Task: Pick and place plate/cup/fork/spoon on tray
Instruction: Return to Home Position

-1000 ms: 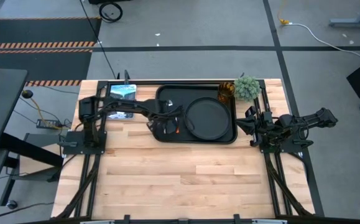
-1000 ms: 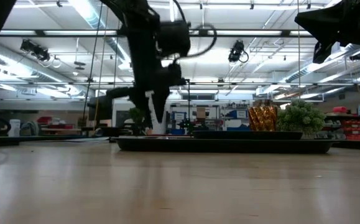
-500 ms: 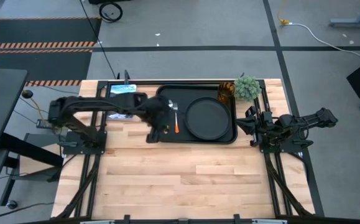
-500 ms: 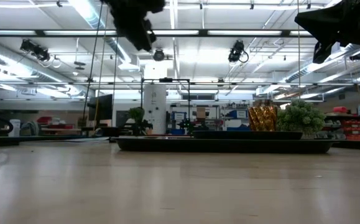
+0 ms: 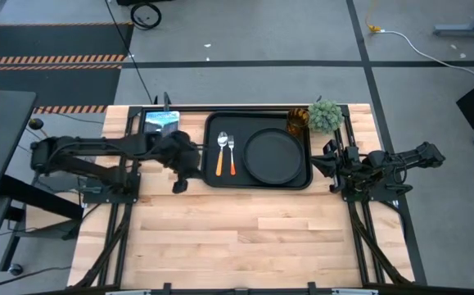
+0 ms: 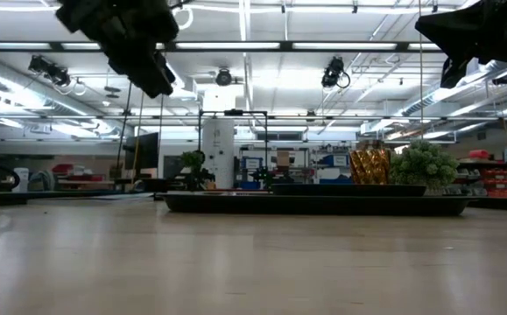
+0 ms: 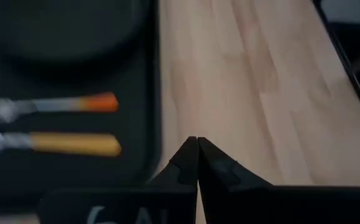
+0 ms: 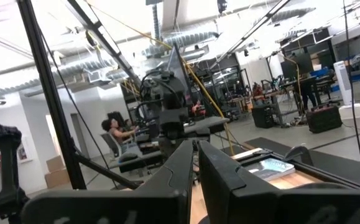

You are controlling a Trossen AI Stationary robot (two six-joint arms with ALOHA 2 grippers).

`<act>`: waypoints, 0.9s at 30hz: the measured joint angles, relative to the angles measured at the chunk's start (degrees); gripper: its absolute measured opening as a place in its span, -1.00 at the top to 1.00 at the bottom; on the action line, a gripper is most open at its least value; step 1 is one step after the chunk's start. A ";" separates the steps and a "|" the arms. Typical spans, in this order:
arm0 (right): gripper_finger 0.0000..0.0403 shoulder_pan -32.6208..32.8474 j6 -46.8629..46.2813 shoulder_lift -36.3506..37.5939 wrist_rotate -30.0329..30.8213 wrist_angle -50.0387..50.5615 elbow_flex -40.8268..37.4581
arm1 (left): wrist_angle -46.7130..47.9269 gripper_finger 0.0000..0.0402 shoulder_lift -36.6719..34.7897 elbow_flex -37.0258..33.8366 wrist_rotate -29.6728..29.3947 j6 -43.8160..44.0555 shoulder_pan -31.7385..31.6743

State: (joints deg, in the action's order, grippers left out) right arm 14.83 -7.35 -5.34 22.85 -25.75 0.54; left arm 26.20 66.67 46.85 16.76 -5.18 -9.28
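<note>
The black tray (image 5: pixel 212 182) lies at the table's far middle. In it the round black plate (image 5: pixel 273 156) lies flat on the right. The spoon (image 5: pixel 221 153) and the fork (image 5: pixel 232 156) lie side by side on the left, handles toward the near edge. The amber cup (image 5: pixel 296 121) stands upright at the tray's far right corner. My left gripper (image 5: pixel 178 187) is shut and holds nothing, raised above the bare wood just left of the tray. Its wrist view shows the fork's orange handle (image 7: pixel 96 102) and the spoon's yellow handle (image 7: pixel 74 144). My right gripper (image 5: pixel 328 160) rests shut at the table's right edge.
A small green plant (image 5: pixel 325 115) stands right of the cup, just off the tray's far right corner. A flat device with a bright screen (image 5: pixel 161 121) lies at the far left. The near half of the wooden table (image 5: pixel 245 238) is bare.
My left gripper has risen from low over the tray's left part and drawn back toward the table's left edge, past the tray's rim. The fork and spoon, which it covered before, now show lying side by side in the tray.
</note>
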 joint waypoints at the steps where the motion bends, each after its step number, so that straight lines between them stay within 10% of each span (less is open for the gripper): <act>1: 0.83 -0.02 0.00 0.00 0.06 -0.05 0.00 | -3.03 0.97 -1.67 -1.83 -0.30 -1.18 -0.58; 15: 0.83 0.00 0.00 0.00 -0.02 -0.27 0.00 | -26.05 0.98 -30.03 -20.92 -8.03 -3.06 -6.24; 27: 0.83 -0.02 0.00 0.00 0.02 -0.29 0.00 | -27.93 0.98 -48.24 -30.18 -11.64 3.43 -6.25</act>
State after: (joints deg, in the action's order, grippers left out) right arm 14.81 -7.35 -5.34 22.87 -26.04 0.54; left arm -1.73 18.43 16.67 5.13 -1.75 -15.53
